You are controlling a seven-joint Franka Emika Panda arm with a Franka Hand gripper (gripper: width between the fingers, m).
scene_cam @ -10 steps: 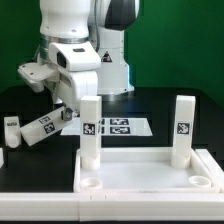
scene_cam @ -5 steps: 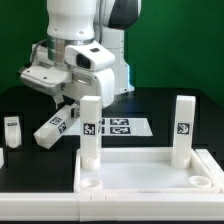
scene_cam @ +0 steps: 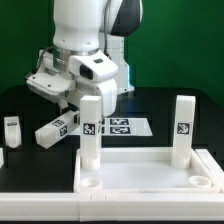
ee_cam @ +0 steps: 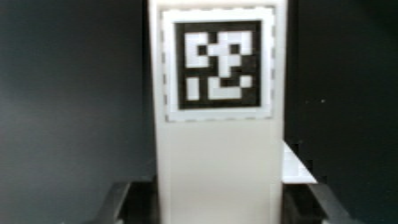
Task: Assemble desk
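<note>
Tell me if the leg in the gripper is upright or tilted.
Tilted: the leg slants in the exterior view, lower end toward that view's left, upper end in the gripper.

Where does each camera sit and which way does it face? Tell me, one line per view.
Exterior view: off the arm, low, facing across the desk panel and its two upright legs to the arm; the gripper shows.
Wrist view: on the wrist, looking along the held leg; both gripper fingers show at the bottom, either side of the leg.
Shared: the held leg, tilted in the exterior view.
</note>
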